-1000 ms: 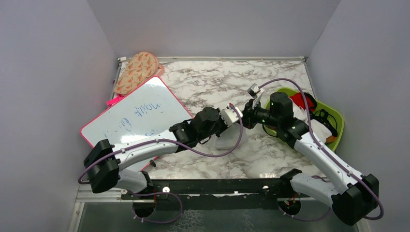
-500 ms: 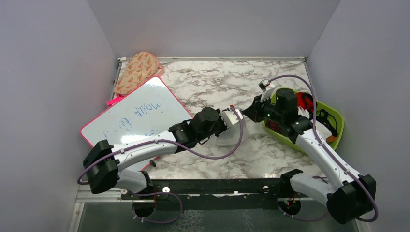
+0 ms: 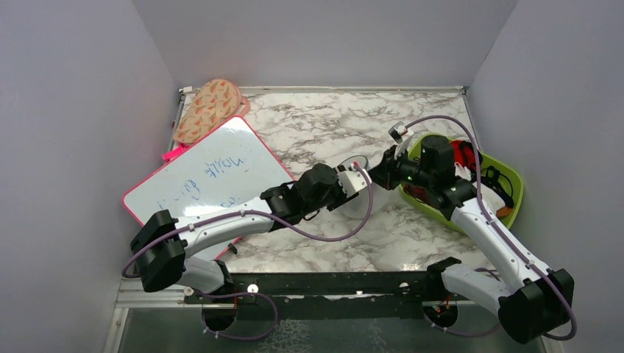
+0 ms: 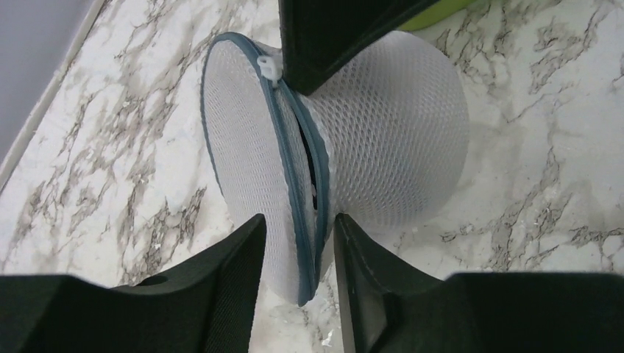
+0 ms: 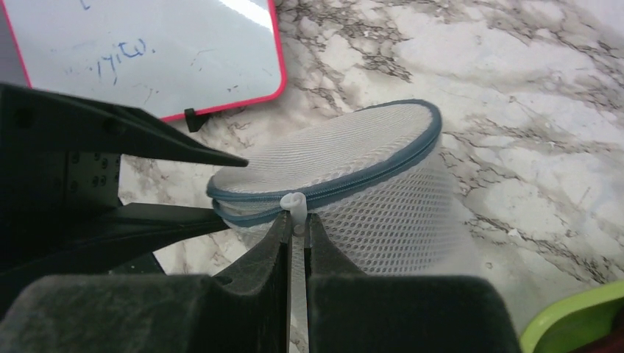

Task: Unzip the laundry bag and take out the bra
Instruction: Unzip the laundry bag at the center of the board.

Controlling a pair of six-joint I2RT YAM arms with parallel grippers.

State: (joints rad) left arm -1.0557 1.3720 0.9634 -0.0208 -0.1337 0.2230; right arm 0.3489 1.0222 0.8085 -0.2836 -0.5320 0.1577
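The laundry bag point(image 3: 362, 208) is a white mesh drum with a blue-grey zipper, tilted on its side at the table's middle. In the left wrist view its lid point(image 4: 243, 147) stands partly open from the body point(image 4: 397, 140), with a dark gap between them. My left gripper point(image 4: 298, 220) is opening at the bag's lower rim; it also shows in the top view point(image 3: 357, 190). My right gripper point(image 5: 296, 224) is shut on the white zipper pull point(image 5: 293, 202), and in the top view point(image 3: 377, 174) it is at the bag's right. The bra is hidden.
A lime-green tray point(image 3: 515, 193) with a dark red cloth point(image 3: 463, 153) and black items stands at the right, just behind my right arm. A pink-framed whiteboard point(image 3: 206, 176) lies at the left, with an orange patterned pad point(image 3: 212, 109) behind it.
The bag has been tipped up from lying flat, so its lid now faces up and left. My right gripper swung back towards the tray and stays at the zipper.
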